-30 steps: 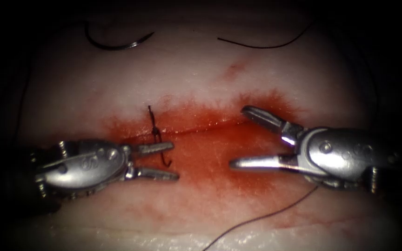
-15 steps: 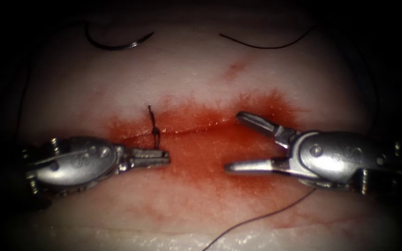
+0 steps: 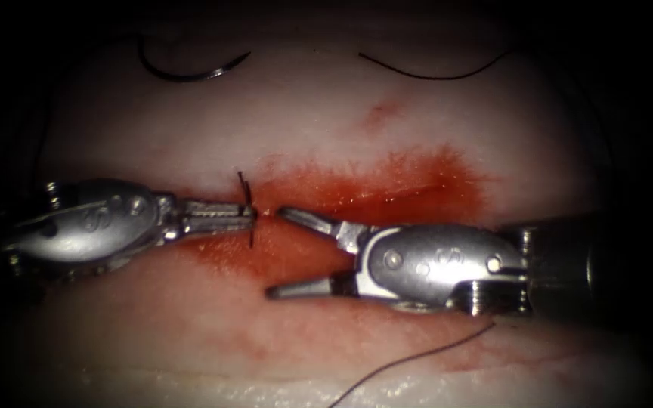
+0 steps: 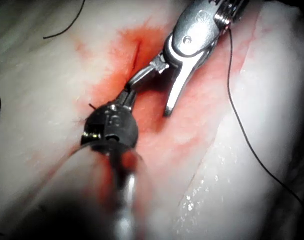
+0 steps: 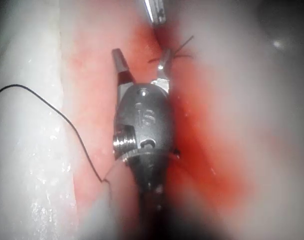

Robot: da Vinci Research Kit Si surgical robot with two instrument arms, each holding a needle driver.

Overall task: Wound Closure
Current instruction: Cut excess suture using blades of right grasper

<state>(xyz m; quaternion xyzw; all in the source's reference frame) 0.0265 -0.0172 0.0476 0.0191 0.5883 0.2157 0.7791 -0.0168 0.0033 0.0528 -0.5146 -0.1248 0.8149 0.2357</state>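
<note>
We see the left tool (image 3: pixel 251 217) clenched, apparently on the knot's thread tail (image 3: pixel 252 234); the right tool (image 3: pixel 275 251) gapes empty. The needle (image 3: pixel 190 74) (stiff, slippery; grasp mid-curve) lies free on the tissue (image 3: pixel 304 128).

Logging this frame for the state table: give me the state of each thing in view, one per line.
left pincer: shut, tip at the knot, apparently holds its thread tail
right pincer: open, holds nothing
needle: lying free on the tissue, far side, left of the knot, not in the tissue
knot: tied across the cut, short ends sticking out
cut: unstitched right of the knot
loose thread: slack on the near tissue
</note>
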